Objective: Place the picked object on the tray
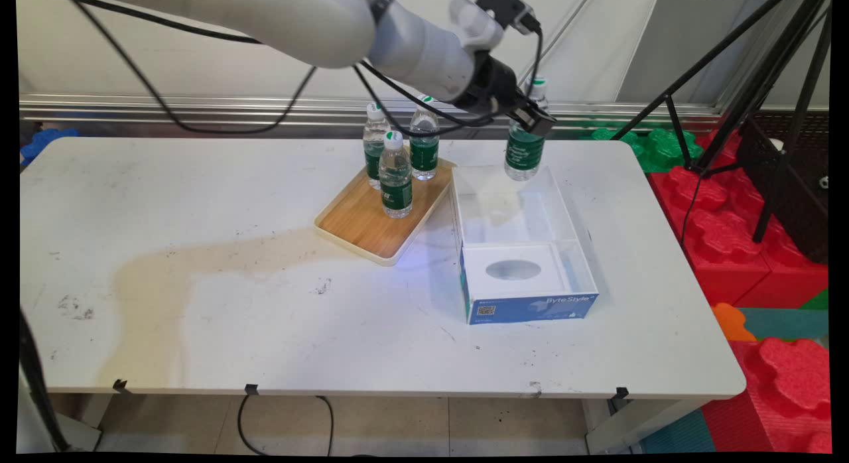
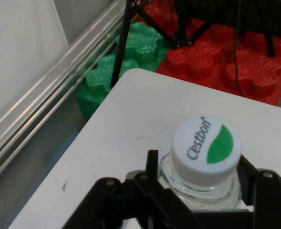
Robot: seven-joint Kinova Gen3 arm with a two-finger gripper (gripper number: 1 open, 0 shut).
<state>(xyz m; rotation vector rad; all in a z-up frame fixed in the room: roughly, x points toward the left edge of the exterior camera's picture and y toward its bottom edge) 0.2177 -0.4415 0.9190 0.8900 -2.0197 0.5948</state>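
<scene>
Box nearest; above its far end, claw clamps bottle.

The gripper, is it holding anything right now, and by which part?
Yes. The gripper holds a water bottle by its neck, just under the white cap, above the white box.

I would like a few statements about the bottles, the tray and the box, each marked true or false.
1. The gripper holds a water bottle by its neck. True.
2. Four bottles stand on the wooden tray. False: three stand there.
3. The held bottle's cap is white with a green mark. True.
4. The white box lies left of the tray. False: it lies to its right.
5. The held bottle lies flat. False: it is upright.
</scene>
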